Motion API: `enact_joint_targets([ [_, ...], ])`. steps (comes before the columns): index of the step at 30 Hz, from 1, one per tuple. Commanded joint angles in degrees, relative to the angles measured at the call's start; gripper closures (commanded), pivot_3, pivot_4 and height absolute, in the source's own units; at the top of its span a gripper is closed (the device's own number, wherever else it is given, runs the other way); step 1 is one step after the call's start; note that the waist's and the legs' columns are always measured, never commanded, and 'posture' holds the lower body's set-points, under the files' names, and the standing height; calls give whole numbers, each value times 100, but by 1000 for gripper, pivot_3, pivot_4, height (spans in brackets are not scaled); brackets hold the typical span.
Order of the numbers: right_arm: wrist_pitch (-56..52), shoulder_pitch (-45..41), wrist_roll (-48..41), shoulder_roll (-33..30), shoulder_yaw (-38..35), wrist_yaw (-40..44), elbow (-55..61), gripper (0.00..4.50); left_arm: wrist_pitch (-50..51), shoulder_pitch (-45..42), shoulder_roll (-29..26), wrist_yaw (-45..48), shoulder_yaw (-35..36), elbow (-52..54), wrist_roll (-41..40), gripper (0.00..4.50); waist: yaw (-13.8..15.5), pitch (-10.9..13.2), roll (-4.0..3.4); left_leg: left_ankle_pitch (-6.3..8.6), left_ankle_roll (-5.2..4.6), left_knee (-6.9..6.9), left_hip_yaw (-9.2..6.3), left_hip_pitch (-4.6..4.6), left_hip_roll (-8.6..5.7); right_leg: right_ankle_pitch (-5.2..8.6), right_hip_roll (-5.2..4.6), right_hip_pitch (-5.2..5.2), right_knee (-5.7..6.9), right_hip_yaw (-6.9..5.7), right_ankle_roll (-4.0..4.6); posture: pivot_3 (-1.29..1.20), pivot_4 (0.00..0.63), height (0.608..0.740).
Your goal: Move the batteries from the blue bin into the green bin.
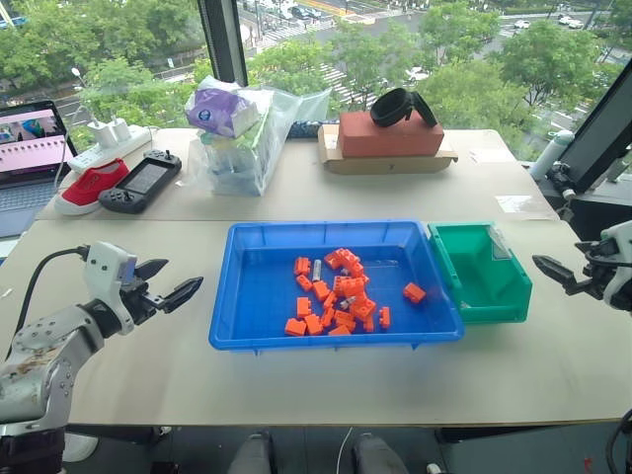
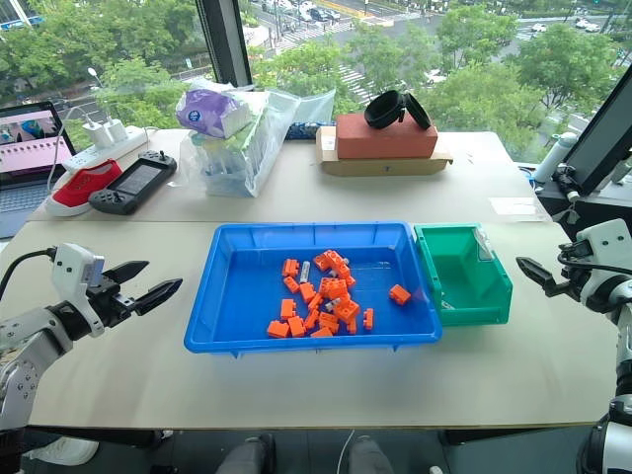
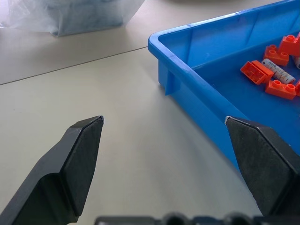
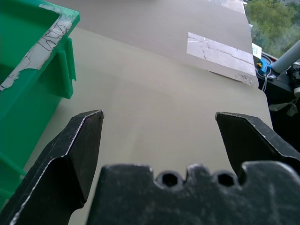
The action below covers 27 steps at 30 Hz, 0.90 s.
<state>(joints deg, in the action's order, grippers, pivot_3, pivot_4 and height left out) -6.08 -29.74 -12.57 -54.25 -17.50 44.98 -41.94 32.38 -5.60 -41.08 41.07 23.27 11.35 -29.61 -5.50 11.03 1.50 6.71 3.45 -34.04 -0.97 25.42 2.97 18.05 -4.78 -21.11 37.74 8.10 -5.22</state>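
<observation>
Bright, even daylight from the windows [image 1: 326,39] behind (shadows soft), and all views are sharp.

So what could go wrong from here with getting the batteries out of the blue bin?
The batteries lie among orange blocks in the blue bin, so a tool could pinch a block instead, or along with a battery. They are slim and round, so one may roll or slip free. The green bin is small, so a drop could miss it.

Office or lab workspace, high up by a window.
Pale tables [image 1: 296,395], laptop [image 1: 30,148] far left, treetops [image 1: 474,69] and street beyond.
</observation>
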Motion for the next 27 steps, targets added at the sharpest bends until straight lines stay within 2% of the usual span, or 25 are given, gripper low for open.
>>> enact_joint_targets([
  [1,-213,22,-236,-126,-242,108,446,47,-143,-363,-261,161,30,-5,-52,0,1,0,0,0,0,0,0,0,0,0,0,0,0,0,0,0,150,739],
  [4,-780,-251,-462,-431,-148,650,1045,47,329,-1016,-842,840,-56,-12,-514,0,11,4,2,-4,3,-4,-17,11,0,0,5,-5,9,-11,0,0,150,739],
  [9,-1598,-809,-560,-811,490,1553,2224,47,967,-1317,-1587,1945,-405,481,-1264,0,-27,0,-32,-5,5,-6,-26,13,-3,3,2,-7,13,-22,1,0,150,739],
  [17,-2950,-1367,-925,-946,1798,2711,4585,47,1320,-1559,-2046,2323,-817,862,-1450,0,20,3,-28,-5,5,10,-53,19,22,16,30,-16,25,-52,27,0,150,739],
  [21,-3349,-1642,-1129,-614,2202,2780,5290,47,1289,-1483,-2073,2231,-782,859,-1318,0,49,3,-27,-5,5,7,-57,33,23,16,30,-26,27,-58,29,0,150,739],
  [24,-3568,-1950,-736,-124,2798,2342,5489,47,1159,-1246,-2079,2182,-715,894,-1144,0,39,3,-26,-5,5,4,-60,37,24,16,30,-28,27,-64,30,0,150,739],
  [27,-3913,-2088,-721,94,3114,2323,5638,47,1065,-1091,-2050,2061,-661,965,-1017,0,64,3,-24,-6,6,3,-64,47,28,15,33,-42,33,-69,33,0,150,739],
])
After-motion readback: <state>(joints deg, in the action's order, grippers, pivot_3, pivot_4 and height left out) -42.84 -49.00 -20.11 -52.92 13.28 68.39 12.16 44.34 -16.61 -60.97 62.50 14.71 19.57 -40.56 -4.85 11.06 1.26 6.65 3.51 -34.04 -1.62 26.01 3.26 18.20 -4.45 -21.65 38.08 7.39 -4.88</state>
